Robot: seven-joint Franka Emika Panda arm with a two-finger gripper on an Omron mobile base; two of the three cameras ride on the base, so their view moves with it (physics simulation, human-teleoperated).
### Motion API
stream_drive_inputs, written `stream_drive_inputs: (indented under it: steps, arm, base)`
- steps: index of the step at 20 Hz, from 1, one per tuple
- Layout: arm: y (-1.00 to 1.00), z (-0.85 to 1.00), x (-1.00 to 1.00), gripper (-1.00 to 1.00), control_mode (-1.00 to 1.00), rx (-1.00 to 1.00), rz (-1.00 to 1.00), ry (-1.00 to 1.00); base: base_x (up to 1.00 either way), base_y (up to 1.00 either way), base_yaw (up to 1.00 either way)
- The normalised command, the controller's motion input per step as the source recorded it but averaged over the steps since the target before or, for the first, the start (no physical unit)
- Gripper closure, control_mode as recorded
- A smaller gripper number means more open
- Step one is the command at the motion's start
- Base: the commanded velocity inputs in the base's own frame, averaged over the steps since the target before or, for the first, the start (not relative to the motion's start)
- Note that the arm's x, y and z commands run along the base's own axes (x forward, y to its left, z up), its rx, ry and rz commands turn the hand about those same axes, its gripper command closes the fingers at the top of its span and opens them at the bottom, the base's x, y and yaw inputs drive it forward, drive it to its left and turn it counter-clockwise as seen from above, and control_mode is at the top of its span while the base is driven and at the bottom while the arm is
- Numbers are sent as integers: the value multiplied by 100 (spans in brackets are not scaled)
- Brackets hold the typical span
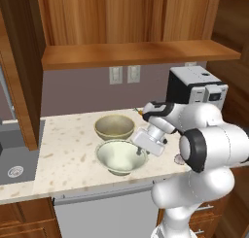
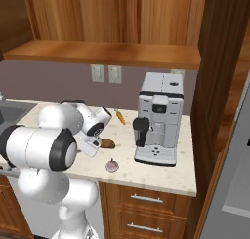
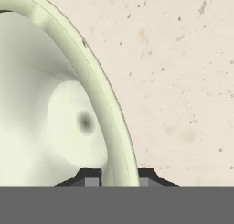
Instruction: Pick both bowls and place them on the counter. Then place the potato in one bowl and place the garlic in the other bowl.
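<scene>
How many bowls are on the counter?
2. The tan bowl sits farther back on the counter, nearer the wall. The cream bowl sits just in front of it, near the counter's front edge, with the gripper straddling its rim.

The counter is beige with brown flecks. The far bowl is tan-olive; the near bowl is pale cream.

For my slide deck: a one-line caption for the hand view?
Hand straddling the pale cream bowl's rim on the speckled counter.
</scene>
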Motion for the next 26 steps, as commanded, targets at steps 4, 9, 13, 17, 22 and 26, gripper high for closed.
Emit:
stream_drive_inputs:
  steps: [4,9,13,17,22,26]
  arm:
    - [2,-8,10,100,-100,-2,-3,-11]
    - [5,0,2,100,-100,-1,-4,-8]
    - [10,0,-3,100,-100,-1,-4,-2]
    - [12,-1,-4,-100,-100,-4,-5,0]
    - [0,1,-5,-100,-100,-1,-3,0]
    - [-2,6,-8,-100,-100,0,-3,0]
  base:
    - [0,0,0]
    - [0,0,0]
    - [0,0,0]
    - [0,0,0]
    - [0,0,0]
    - [0,0,0]
